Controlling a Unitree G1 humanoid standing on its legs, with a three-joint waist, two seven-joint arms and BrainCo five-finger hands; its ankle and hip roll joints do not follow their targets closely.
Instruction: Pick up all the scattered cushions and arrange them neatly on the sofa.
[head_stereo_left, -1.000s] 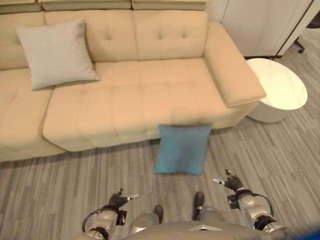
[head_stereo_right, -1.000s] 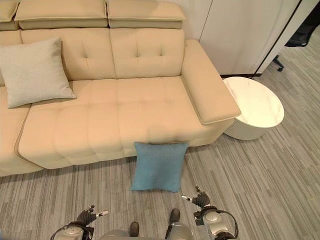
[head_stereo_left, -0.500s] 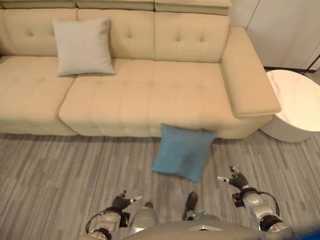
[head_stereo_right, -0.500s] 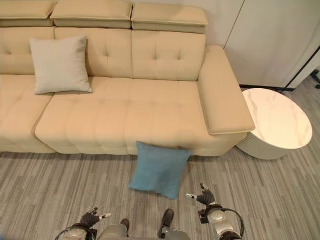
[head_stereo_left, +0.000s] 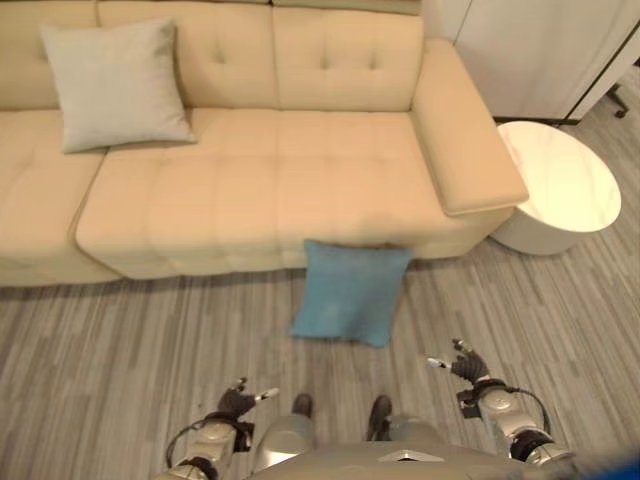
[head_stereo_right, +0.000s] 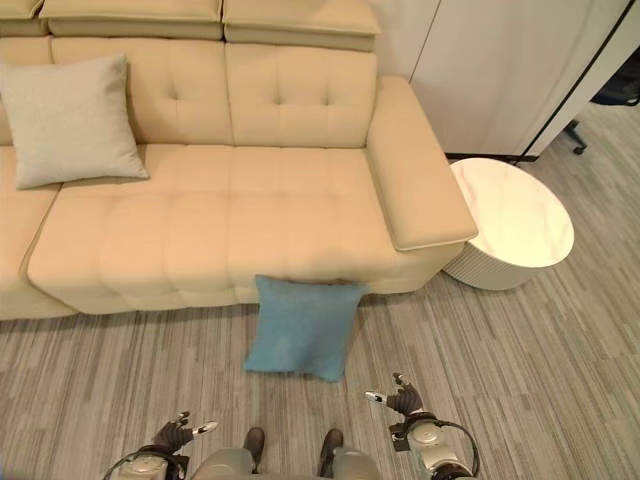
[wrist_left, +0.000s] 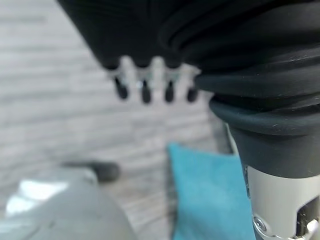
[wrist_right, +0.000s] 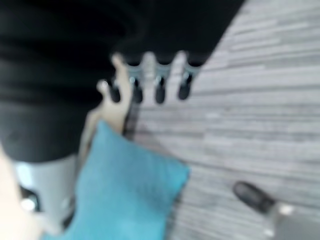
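A blue cushion (head_stereo_left: 346, 292) lies on the wood-patterned floor (head_stereo_left: 120, 350) at the centre of the frame, its upper edge tucked against the front of the beige sofa (head_stereo_left: 260, 190). It is close to square, so no long axis stands out; its top edge runs along the sofa base and its lower corners point down the frame, with the whole cushion turned slightly so its lower left corner sits furthest left. A grey cushion (head_stereo_left: 113, 83) stands propped against the sofa back at the upper left, leaning on the backrest with its lower edge on the seat. A round white bench (head_stereo_left: 555, 186) stands just beside the sofa's arm at the right edge.

The left hand (head_stereo_left: 238, 402) hangs low at the bottom left, the right hand (head_stereo_left: 462, 366) at the bottom right, both well apart from the blue cushion. Each wrist view shows straight, spread fingers (wrist_left: 144, 89) holding nothing, with the blue cushion past them; the eye views add the sofa, grey cushion and bench
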